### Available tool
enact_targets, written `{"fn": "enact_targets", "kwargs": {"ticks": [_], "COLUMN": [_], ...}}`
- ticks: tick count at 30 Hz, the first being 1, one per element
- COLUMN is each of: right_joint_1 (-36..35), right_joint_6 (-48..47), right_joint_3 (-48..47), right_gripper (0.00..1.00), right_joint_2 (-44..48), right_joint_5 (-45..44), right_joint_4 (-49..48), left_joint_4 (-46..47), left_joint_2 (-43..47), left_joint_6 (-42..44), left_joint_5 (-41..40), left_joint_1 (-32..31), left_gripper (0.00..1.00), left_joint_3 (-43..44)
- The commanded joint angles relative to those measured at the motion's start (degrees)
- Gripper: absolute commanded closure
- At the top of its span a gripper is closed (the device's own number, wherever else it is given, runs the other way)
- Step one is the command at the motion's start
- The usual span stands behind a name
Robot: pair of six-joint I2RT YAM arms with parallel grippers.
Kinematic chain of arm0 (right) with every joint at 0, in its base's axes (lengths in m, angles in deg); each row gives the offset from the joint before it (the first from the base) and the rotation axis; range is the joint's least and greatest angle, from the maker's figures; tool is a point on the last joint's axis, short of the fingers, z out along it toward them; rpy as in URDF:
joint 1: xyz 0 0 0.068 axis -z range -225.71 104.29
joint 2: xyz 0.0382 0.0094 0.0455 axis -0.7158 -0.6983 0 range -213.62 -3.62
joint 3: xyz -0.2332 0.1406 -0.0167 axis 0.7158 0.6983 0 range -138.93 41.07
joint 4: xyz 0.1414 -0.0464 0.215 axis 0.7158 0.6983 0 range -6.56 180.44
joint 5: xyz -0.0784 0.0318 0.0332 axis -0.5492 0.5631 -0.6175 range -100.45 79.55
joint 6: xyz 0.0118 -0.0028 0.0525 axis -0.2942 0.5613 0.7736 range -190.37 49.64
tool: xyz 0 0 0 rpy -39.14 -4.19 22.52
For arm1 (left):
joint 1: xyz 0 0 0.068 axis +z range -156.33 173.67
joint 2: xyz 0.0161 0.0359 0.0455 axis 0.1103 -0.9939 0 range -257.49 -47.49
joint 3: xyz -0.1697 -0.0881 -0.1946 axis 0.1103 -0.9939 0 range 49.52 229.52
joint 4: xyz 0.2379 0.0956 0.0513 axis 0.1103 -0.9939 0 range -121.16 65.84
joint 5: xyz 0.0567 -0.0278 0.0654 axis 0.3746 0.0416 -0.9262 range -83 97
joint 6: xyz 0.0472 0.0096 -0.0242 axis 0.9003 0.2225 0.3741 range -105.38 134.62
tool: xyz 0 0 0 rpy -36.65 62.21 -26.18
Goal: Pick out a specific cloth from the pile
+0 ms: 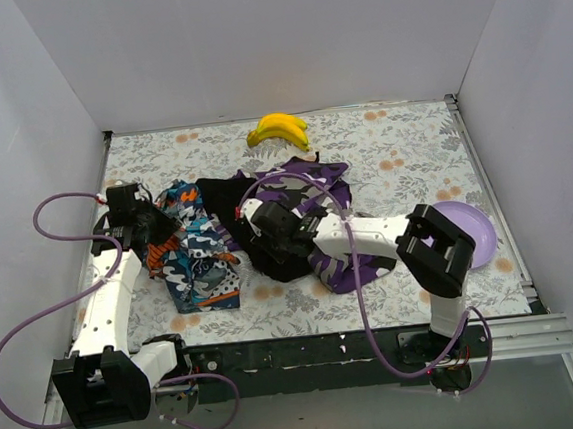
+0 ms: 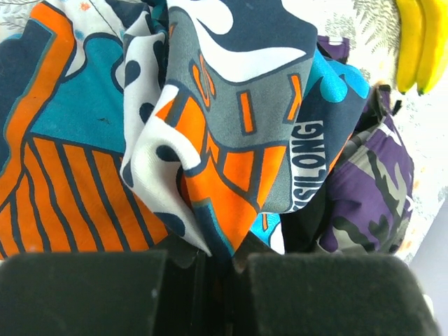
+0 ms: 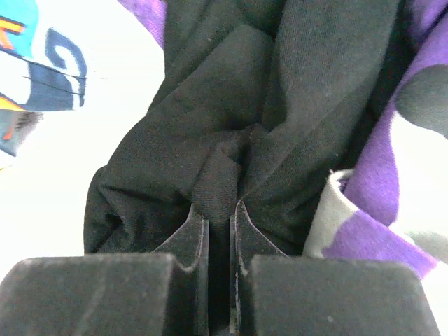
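The pile [image 1: 267,226] lies mid-table. The plain black cloth [image 1: 223,202] shows at its middle, between the orange, blue and white patterned cloth [image 1: 198,257] and the purple camouflage cloth [image 1: 329,186]. My right gripper [image 1: 260,227] is down in the heap. In the right wrist view it [image 3: 219,206] is shut on a pinched fold of the black cloth [image 3: 231,105]. My left gripper [image 1: 152,226] sits at the pile's left edge, and in the left wrist view it [image 2: 217,255] is shut on a corner of the patterned cloth [image 2: 210,140]. The camouflage cloth [image 2: 371,189] lies beyond it.
Yellow bananas [image 1: 279,130] lie behind the pile near the back wall. A purple plate [image 1: 472,233] sits at the right, partly behind my right arm. White walls enclose the floral-print table [image 1: 402,154] on three sides.
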Motion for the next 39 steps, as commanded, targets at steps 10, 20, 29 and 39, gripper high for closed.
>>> {"fn": "enact_targets", "kwargs": {"ticks": [10, 20, 29, 39], "right_joint_1": [0.13, 0.22, 16.96, 37.03], "right_joint_6": [-3.34, -8.61, -5.64, -2.12], "right_joint_3": [-18.79, -21.36, -17.75, -25.12], "right_gripper": [0.99, 0.99, 0.99, 0.99], "right_joint_2": [25.05, 34.03, 33.77, 23.93], "right_joint_5": [10.54, -7.63, -19.18, -23.73], "right_joint_4": [-2.17, -8.6, -3.33, -1.75], "left_joint_4": [14.85, 21.28, 10.66, -3.42], "left_joint_2": [-4.57, -17.76, -17.15, -14.61], "left_joint_6": [-4.3, -6.76, -3.87, -2.72], "left_joint_5": [11.03, 10.93, 2.62, -7.97], "left_joint_1": [-12.79, -21.17, -23.02, -23.02], "left_gripper": [1.0, 0.43, 0.02, 0.02], "left_joint_3": [3.71, 6.44, 9.68, 16.02]}}
